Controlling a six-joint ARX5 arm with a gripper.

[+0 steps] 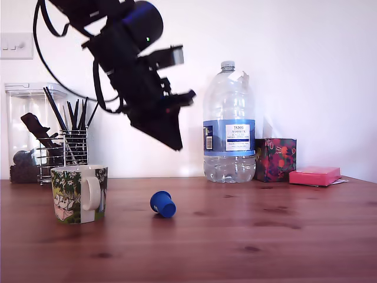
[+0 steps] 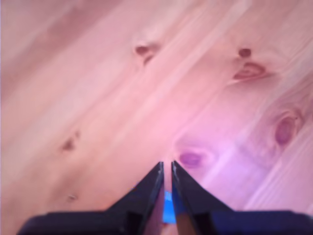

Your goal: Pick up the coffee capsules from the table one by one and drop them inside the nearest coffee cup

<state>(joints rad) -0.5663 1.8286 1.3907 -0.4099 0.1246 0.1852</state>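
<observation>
Here — one blue capsule (image 1: 162,204), one mug (image 1: 78,193)

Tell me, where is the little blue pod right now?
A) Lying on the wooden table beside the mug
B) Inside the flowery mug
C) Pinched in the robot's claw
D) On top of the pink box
A: the blue capsule lies tipped over on the table, to the exterior view's right of the mug, with the gripper in the air above it.

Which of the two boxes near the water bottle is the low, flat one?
The pink box, furthest to the exterior view's right. It lies low and flat, while the dark floral box beside it stands taller, next to the water bottle.
</observation>
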